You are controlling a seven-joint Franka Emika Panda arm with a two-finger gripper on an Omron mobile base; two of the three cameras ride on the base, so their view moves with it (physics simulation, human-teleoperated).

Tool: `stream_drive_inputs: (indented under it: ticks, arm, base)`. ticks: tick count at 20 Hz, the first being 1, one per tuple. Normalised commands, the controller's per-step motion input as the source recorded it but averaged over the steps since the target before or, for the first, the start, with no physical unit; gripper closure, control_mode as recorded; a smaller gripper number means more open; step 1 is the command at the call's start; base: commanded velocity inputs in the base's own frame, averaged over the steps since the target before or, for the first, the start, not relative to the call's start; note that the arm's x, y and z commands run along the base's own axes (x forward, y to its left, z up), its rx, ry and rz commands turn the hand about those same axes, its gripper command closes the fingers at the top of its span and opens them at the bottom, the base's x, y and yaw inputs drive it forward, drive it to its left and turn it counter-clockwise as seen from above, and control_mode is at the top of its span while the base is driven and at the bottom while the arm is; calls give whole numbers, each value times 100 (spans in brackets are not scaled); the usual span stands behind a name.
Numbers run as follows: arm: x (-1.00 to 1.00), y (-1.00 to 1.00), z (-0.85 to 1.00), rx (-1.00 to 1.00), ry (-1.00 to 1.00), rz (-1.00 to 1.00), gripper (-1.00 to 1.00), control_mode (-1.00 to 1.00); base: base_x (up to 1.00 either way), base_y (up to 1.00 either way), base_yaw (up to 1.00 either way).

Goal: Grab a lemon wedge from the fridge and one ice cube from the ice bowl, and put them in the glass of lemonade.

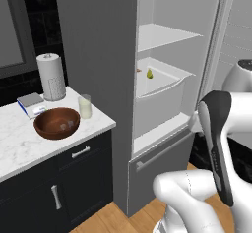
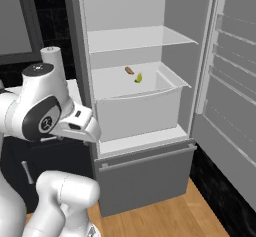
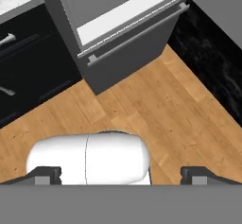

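Currently the gripper (image 3: 121,175) is spread fully, grasping nothing, aimed down at the wood floor (image 3: 156,105). With the fridge (image 2: 140,96) door open, the lemon wedge (image 2: 138,78) lies on the shelf above its white drawer (image 2: 137,111), right of an orange-brown item (image 2: 129,70). Left, on the marble counter (image 1: 19,146), the glass of lemonade (image 1: 85,106) stands just right of the ice bowl (image 1: 56,123).

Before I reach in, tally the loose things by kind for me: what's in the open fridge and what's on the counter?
Lemon wedge: 1
Orange-brown item: 1
Glass of lemonade: 1
Ice bowl: 1
Paper towel roll: 1
Flat blue-edged item by the roll: 1
Total: 6
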Motion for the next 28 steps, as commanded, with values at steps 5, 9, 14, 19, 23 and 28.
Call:
stream_drive_inputs:
  ticks: [5,9,14,19,23,28]
  arm:
    - [-6,0,0,0,-8,9,-100,-100]
    - [0,1,6,0,-9,9,-100,-100]
    - [0,0,3,0,-5,7,-100,-100]
    - [0,-11,3,0,-7,2,-100,-100]
    - [0,-5,0,0,-1,0,-100,100]
    - [0,0,0,0,0,0,-100,100]
  base:
    - [0,0,0]
    - [0,0,0]
    - [0,0,0]
    - [0,0,0]
    - [19,-17,13]
    - [62,-58,40]
